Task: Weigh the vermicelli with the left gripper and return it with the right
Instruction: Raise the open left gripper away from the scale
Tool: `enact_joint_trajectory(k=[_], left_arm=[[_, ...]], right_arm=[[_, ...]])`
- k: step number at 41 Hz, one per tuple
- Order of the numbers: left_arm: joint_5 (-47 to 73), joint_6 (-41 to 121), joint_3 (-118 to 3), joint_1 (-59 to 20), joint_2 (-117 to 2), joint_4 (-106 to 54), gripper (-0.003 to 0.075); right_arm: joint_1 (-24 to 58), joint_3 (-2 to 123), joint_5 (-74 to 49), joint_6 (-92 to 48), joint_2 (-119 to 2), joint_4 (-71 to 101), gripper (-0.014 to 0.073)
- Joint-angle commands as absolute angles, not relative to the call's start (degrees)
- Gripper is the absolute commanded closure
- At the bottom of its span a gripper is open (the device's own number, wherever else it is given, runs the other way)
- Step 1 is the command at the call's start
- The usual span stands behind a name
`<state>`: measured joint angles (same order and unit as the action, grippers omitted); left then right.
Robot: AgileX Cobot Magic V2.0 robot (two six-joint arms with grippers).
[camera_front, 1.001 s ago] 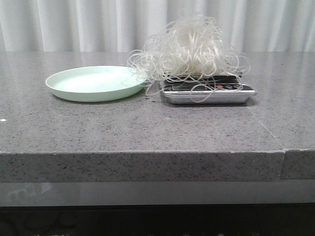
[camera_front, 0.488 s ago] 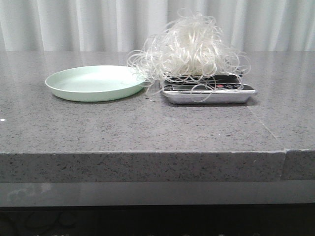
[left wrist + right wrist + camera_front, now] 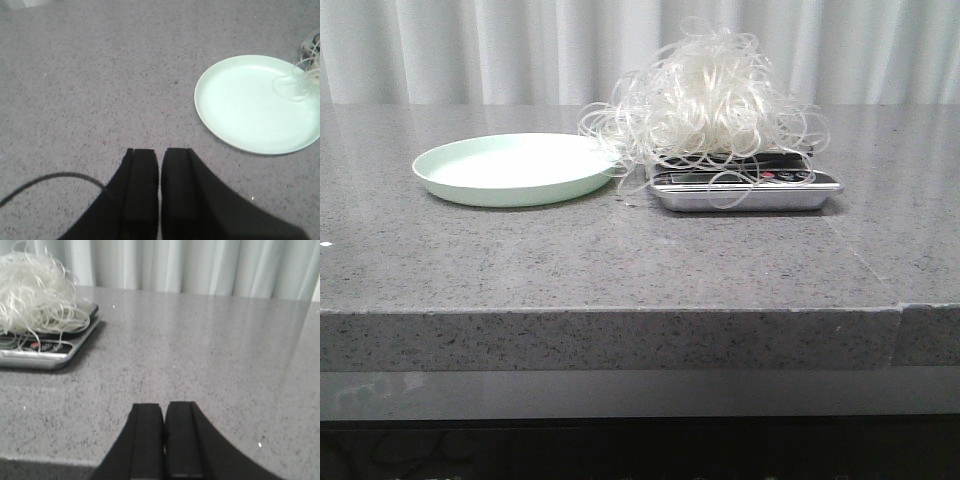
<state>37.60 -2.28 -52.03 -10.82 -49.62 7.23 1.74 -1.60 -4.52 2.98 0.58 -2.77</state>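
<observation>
Grey speckled stone counter (image 3: 620, 270) before white curtains: the vermicelli (image 3: 705, 100) sits heaped on the kitchen scale (image 3: 745, 188), just right of the empty pale green plate (image 3: 510, 168). Weighing looks done. The left gripper (image 3: 159, 175) and right gripper (image 3: 165, 425) are both closed, empty. Next, the right must open and lift the noodles.

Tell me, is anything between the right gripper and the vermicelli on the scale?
Only bare countertop. The right wrist view shows the right gripper shut, with nothing before the scale carrying the vermicelli.
</observation>
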Motion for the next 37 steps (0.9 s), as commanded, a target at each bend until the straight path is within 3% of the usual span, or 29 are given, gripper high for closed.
enact_joint_trajectory(k=[1, 18, 28, 37], left_arm=[[29.59, -3.09, -46.29, -10.18, -43.21, 7.96, 0.0582], [25.43, -3.09, -29.58, -10.19, -24.19, 11.05, 0.0582], [25.57, -3.09, -29.03, -10.19, -23.19, 11.05, 0.0582], [25.57, -3.09, -29.03, -10.19, -23.19, 11.26, 0.0582]], right_arm=[[1.56, -1.12, 2.91, 2.63, 1.54, -3.12, 0.0442], [1.56, 3.34, 8.90, 2.63, 0.89, 17.77, 0.0442], [1.56, 23.82, 0.48, 2.63, -13.34, 17.65, 0.0442], [1.56, 47.78, -16.66, 0.00, -33.96, 16.01, 0.0442]])
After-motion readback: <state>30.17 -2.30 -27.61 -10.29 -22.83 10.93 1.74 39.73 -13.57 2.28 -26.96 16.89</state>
